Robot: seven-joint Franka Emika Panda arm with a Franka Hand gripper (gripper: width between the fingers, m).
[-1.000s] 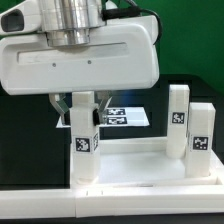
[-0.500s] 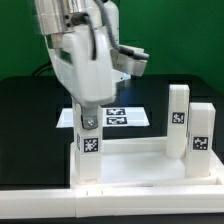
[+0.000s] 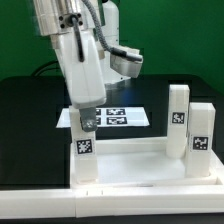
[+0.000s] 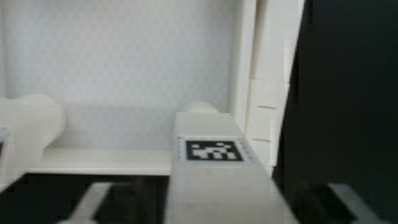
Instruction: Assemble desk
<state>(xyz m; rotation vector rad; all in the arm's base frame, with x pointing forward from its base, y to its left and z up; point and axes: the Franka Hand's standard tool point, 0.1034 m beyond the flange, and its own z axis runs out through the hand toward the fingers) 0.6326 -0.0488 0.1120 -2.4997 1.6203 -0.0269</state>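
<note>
Your arm descends from the frame's upper left, gripper (image 3: pixel 85 122) straddling the leg (image 3: pixel 85 150); jaw state unclear.

Glossy white arm (image 3: pixel 85 55), rounded blocky casing, metallic grey cylinder on top, dark cables behind

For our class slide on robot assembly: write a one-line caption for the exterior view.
Robot gripper poised over an upright desk leg on the desk top; two more legs stand at right.
</note>
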